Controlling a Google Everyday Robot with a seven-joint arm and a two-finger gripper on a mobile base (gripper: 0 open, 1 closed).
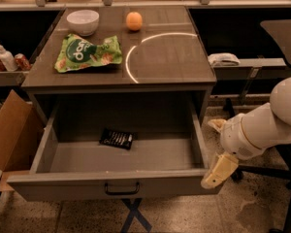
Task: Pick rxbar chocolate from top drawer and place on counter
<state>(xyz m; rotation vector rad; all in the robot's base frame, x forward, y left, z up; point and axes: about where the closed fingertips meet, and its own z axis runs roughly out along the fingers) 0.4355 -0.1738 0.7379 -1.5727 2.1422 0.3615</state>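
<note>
The top drawer (111,186) is standing wide open under the counter (174,57). The rxbar chocolate (117,139) is lying flat on the drawer floor, near the back and a bit left of the middle. Nothing is touching it. The gripper (209,154) is hanging low just outside the drawer's right front corner. Its two fingers (219,170) are spread apart and holding nothing. A green bag (87,53), a white bowl (82,21) and a round orange thing (134,20) are sitting on the counter. A brown box (9,130) is leaning to the left of the drawer.
</note>
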